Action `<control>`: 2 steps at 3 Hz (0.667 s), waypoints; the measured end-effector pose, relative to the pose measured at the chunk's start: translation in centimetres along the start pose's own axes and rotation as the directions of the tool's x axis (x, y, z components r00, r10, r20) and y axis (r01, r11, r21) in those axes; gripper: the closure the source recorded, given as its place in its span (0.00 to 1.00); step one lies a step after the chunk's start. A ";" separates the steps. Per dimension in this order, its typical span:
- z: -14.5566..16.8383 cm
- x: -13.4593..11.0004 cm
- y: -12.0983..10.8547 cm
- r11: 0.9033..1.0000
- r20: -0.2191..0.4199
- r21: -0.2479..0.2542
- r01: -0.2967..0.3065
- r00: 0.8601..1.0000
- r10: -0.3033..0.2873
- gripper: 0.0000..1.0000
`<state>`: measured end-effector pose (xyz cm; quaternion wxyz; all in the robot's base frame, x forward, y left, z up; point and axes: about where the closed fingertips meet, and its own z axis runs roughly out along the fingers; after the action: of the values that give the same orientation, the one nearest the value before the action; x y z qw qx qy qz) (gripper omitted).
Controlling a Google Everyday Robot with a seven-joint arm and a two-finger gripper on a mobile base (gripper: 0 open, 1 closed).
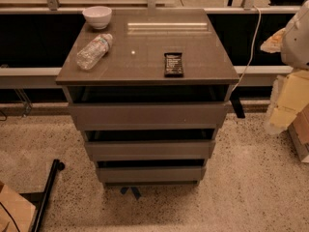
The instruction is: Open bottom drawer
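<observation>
Whether the end effector is released or clenched I cannot tell; a pale rounded shape (pixel 297 33) sits at the right edge; the bottom drawer (pixel 150 174) is the lowest of three in the grey-brown cabinet (pixel 72 98), its flat front just above the speckled floor (pixel 251 178), a dark gap along its upper edge; on the counter (pixel 145 42) stand a white bowl (pixel 97 17), a clear bottle (pixel 94 51) lying on its side and a dark wrapped bar (pixel 174 64), all apart.
</observation>
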<state>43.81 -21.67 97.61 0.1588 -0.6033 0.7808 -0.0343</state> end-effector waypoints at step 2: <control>1.9 -0.1 -0.7 1.000 0.038 -0.004 0.019 0.999 -0.019 0.00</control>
<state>45.02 -21.52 95.99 0.1721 -0.6114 0.7720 -0.0227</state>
